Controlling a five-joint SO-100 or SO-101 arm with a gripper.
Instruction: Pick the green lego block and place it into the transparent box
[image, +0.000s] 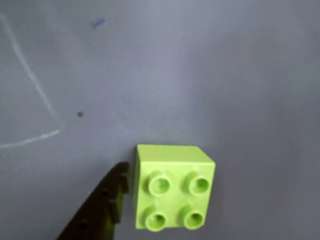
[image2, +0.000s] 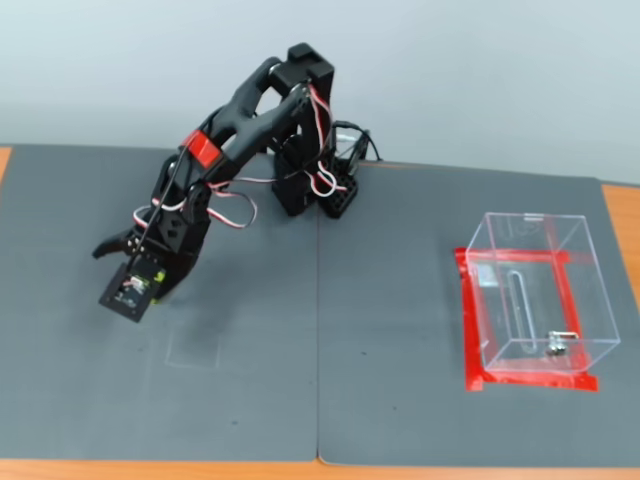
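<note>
The green lego block (image: 172, 187) fills the lower middle of the wrist view, studs facing the camera, with one black finger (image: 105, 202) at its left side; the other finger is hidden. In the fixed view my gripper (image2: 148, 283) hangs at the left of the grey mat, and only a sliver of the green lego block (image2: 156, 284) shows between its jaws. The gripper is open over the block, which sits on the mat. The transparent box (image2: 590, 290) stands far to the right on a red tape outline (image2: 470, 330), empty apart from its small metal latch.
The arm's base (image2: 315, 190) sits at the back middle of the mat. A faint chalk square (image2: 195, 347) lies just right of and below the gripper, and chalk lines (image: 35, 85) show in the wrist view. Orange table edge (image2: 620, 220) borders the mat.
</note>
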